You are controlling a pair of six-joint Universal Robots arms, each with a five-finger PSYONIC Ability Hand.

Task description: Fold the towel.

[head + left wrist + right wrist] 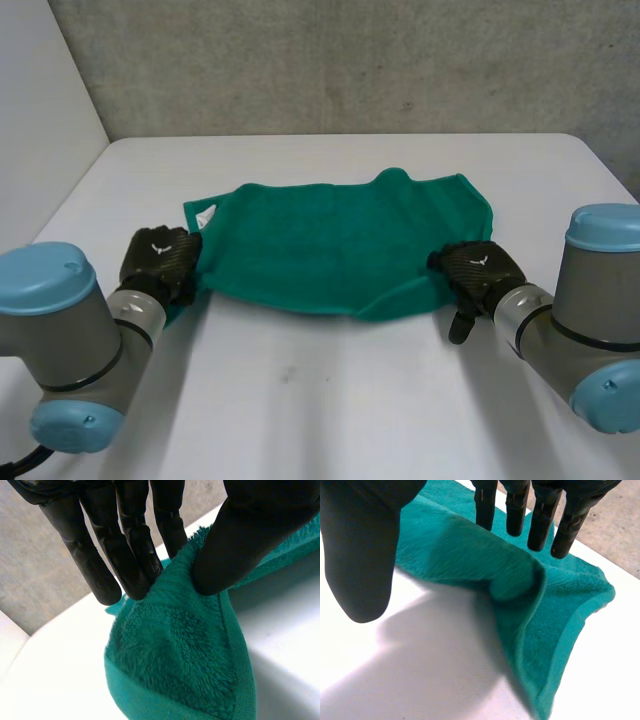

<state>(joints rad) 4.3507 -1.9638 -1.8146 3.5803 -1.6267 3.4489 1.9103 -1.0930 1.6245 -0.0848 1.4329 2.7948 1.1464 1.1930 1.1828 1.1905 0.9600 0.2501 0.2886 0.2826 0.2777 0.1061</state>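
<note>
A green towel (340,240) lies spread on the white table (330,400), its near edge rumpled. My left hand (160,260) is at the towel's near left corner. In the left wrist view its thumb (235,540) and fingers (130,565) pinch a raised fold of the towel (175,670) between them. My right hand (475,270) is at the towel's near right corner. In the right wrist view its fingers (540,525) are straight over a raised fold of the towel (470,555), and its thumb (360,555) stands apart from the cloth.
A small white label (208,215) shows at the towel's far left corner. A grey wall (350,60) runs behind the table's far edge. Bare table lies in front of the towel, between the arms.
</note>
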